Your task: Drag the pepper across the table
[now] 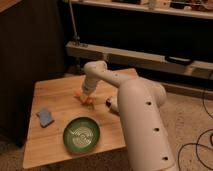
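The pepper (85, 98) is a small slim orange piece held in my gripper, near the middle of the light wooden table (55, 100). My gripper (86, 94) reaches down from the white arm and holds the pepper between its fingers. The arm hides part of the pepper.
A green bowl (81, 134) stands near the table's front edge. A blue sponge (44, 117) lies at the front left. A white cylinder with a dark end (111, 104) lies right of the gripper. Dark shelving and a metal rail (140, 57) stand behind the table.
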`<action>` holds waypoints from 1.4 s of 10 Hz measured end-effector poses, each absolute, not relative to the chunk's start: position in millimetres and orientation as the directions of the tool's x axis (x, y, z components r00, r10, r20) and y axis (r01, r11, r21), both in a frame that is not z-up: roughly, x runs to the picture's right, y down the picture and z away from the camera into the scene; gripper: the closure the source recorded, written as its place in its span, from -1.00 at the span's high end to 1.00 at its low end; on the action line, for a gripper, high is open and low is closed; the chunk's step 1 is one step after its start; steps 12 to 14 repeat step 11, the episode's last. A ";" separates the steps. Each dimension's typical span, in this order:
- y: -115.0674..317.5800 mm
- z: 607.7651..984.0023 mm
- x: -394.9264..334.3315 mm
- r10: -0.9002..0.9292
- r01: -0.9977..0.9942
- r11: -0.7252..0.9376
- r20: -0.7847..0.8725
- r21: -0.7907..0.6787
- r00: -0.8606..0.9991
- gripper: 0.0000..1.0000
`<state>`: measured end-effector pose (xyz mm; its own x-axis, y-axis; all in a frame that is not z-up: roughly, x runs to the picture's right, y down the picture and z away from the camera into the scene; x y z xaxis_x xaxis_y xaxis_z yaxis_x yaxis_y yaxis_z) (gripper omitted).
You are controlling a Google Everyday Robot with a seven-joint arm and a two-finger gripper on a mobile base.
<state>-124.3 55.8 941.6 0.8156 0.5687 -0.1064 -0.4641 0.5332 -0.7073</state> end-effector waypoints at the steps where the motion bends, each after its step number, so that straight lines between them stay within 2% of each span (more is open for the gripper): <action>1: 57.5 940.0 -122.8 0.566 -0.464 0.539 -0.106 -0.703 0.817 -0.50; 14: 89.5 922.7 -80.6 0.509 -0.468 0.585 -0.149 -0.662 0.848 -0.50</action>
